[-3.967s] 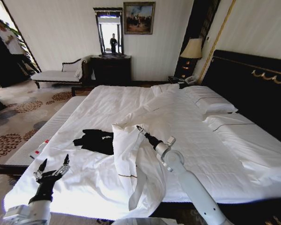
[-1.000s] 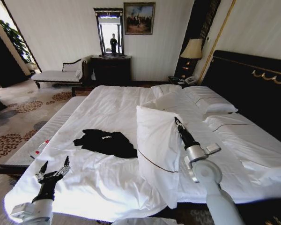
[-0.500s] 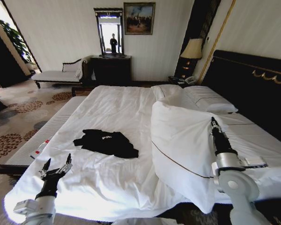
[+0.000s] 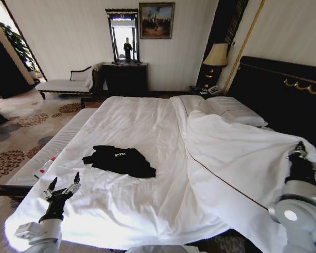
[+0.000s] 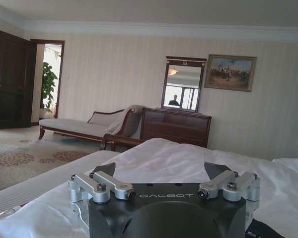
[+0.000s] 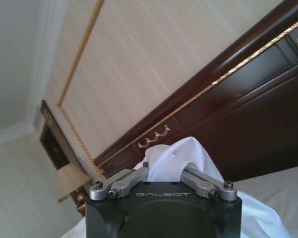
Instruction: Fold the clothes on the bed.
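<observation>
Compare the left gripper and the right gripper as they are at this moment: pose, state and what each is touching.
The left gripper hovers low by the bed's foot corner, jaws spread and holding nothing; the right gripper is far out by the headboard, jaws shut on the white duvet. The left sits short of the black T-shirt; the right is well away from it. Both point roughly level and away from the robot.

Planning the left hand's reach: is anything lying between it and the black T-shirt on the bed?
Nothing visible: bare white sheet lies between the open left hand and the T-shirt.
</observation>
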